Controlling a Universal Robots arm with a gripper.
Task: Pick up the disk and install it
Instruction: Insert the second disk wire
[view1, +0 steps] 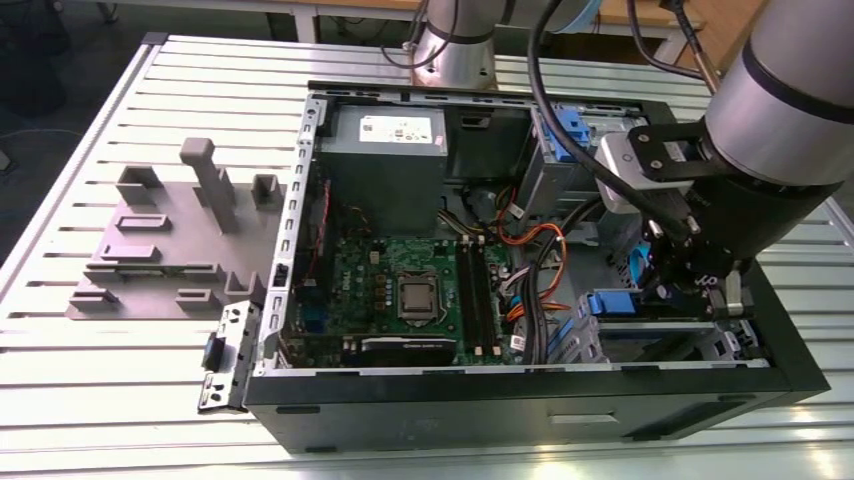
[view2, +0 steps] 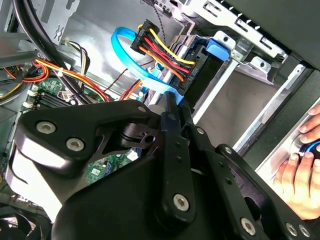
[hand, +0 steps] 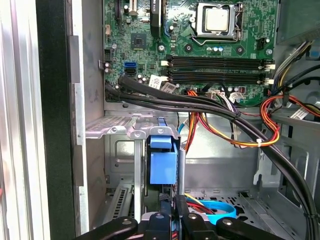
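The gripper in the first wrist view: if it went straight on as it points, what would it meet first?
Probably the upright blue clip in the drive bay, directly ahead of the gripper, though depth is hard to judge.

A glossy black plastic gripper (view2: 170, 107) is showing beside a smooth blue plastic clip (hand: 163, 162), while the bare grey sheet-metal drive cage (hand: 112, 131) is looking matt and the ribbed metal table (view1: 107, 370) is gleaming dully.

Robotics lab, slatted aluminium workbench (view1: 107, 400), opened computer case (view1: 534, 395)
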